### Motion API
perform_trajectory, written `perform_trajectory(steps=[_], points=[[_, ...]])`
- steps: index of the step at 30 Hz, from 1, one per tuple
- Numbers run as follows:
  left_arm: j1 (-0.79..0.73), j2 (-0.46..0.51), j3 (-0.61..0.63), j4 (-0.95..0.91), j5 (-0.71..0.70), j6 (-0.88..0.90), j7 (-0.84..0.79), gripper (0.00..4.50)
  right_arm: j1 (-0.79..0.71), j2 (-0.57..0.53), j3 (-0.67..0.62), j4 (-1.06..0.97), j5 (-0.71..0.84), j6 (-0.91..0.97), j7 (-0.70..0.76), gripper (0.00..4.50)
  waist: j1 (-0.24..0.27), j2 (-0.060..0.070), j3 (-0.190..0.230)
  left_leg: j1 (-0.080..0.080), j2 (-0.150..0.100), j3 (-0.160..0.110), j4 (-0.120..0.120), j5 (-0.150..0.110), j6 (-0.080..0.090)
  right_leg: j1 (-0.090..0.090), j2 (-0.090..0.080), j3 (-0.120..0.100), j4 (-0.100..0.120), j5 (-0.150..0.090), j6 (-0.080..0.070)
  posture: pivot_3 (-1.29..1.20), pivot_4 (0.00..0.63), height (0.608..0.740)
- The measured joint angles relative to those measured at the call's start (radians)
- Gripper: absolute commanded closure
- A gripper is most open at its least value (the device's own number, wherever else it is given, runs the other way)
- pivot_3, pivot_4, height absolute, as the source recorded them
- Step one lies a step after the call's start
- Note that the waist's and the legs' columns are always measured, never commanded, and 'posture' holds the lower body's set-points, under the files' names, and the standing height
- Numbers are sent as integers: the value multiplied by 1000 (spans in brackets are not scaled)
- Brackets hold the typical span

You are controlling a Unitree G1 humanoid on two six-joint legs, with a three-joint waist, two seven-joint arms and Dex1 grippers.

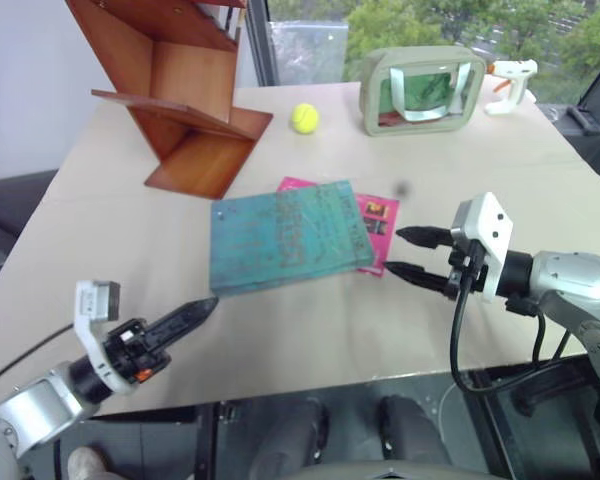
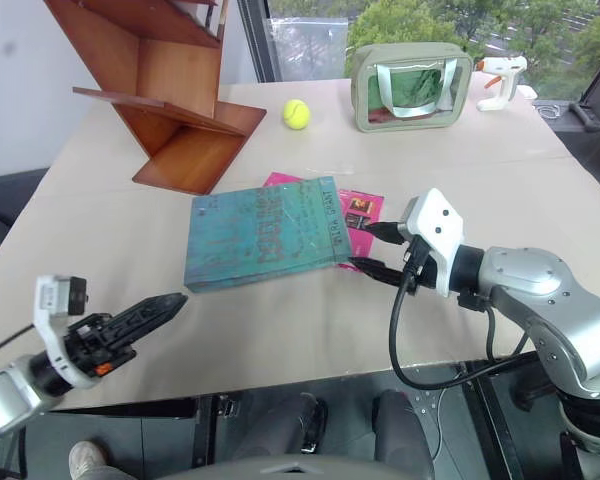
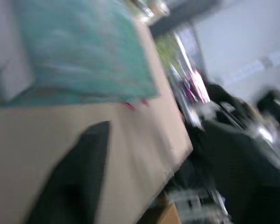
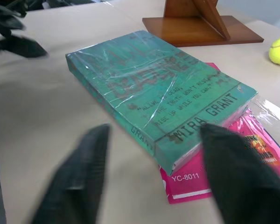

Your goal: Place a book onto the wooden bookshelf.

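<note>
Teal book [image 4: 158, 88] lettered "MIRA GRANT"

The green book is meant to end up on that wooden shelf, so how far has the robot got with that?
Nothing is done yet: the book lies flat on the table, partly covering a pink book. In hand: the right gripper is open at the book's near corner, and the left gripper is moving quickly by the book's near left corner, neither holding anything. Left: grasp the book, lift it and carry it to the wooden bookshelf.

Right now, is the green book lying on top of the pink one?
Yes, the green book lies across the pink one, covering most of it.
</note>
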Motion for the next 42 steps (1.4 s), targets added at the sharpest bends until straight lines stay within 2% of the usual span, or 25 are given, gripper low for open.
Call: perform_trajectory(steps=[2,6,12,17,26,31,38,42], points=[[71,-68,-106,-14,-98,-80,166,986,7,-16,-21,-21,17,21,-13,313,6,-4,0,-1,0,0,0,-1,-1,0,1,0,0,0,0,0,150,740],[135,-117,-244,-63,-312,-299,426,986,12,-51,-58,-59,66,58,-29,313,19,-3,-1,-1,1,0,1,-4,2,0,0,-1,0,0,0,0,150,740],[117,-247,-405,-106,-362,-538,618,986,9,-71,-95,-62,136,87,-53,313,24,-3,-1,-1,1,1,2,-4,2,3,0,-1,-3,-1,-1,0,150,740],[23,-279,-497,-100,-368,-635,708,986,-11,-101,-105,-62,167,89,-60,313,35,-3,-1,-1,1,1,2,-4,2,3,1,-1,-3,-1,-1,0,150,740],[-55,-309,-566,-19,-368,-709,712,986,13,-176,-184,-97,241,116,-97,313,42,-1,-2,-2,1,0,2,-2,-1,4,1,-2,-6,-1,0,0,150,740],[-70,-349,-569,44,-353,-709,641,986,35,-236,-250,-110,297,144,-118,313,50,10,-9,2,1,-2,1,-5,4,14,0,-6,-15,-2,-2,0,150,740],[-126,-422,-574,117,-200,-729,531,986,35,-295,-275,-119,374,156,-154,313,64,21,-16,2,1,-2,1,-4,4,17,-4,-11,-15,-4,2,0,150,740],[-159,-425,-574,147,-146,-730,522,2225,35,-304,-275,-122,404,154,-184,259,64,23,-17,2,1,-2,2,-4,4,17,-6,-13,-15,-4,2,0,150,740]])
